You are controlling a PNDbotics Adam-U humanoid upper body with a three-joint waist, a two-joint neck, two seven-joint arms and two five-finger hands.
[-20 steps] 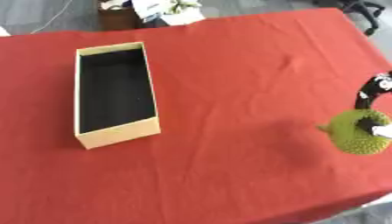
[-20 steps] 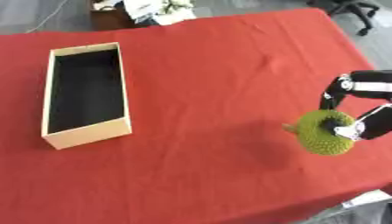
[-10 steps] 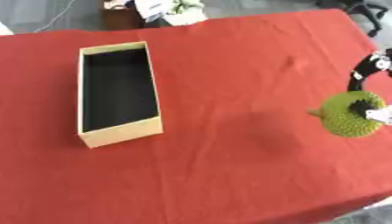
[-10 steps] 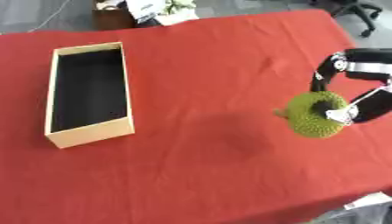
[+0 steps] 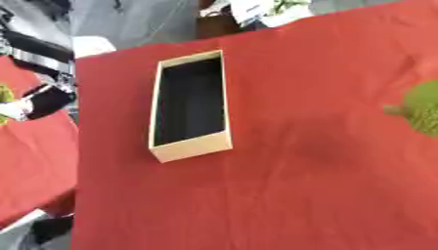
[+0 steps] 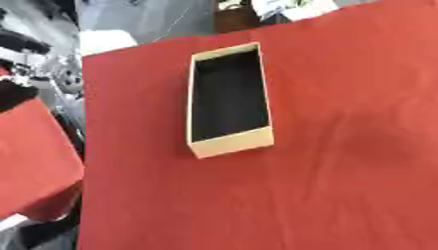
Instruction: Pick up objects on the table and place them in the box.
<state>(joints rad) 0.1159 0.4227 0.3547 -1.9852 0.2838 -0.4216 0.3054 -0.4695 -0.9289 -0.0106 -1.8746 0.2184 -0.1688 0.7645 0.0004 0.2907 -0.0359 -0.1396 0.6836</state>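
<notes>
light: bright, even | blur: whole frame smeared (motion-like) | shadows: soft, faint on red cloth (image 5: 282,195)

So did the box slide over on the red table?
No. The box sits the same way on the red cloth; the whole picture shifted, so the camera moved.

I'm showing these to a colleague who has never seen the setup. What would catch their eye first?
The red cloth covering the table fills nearly the whole picture. On it, left of centre, lies a long tan box, open on top, with a dark inside that looks empty. In the left eye view a green, rough-skinned object shows at the right edge, partly cut off; part of a black-and-white robot hand shows at the left edge.
</notes>
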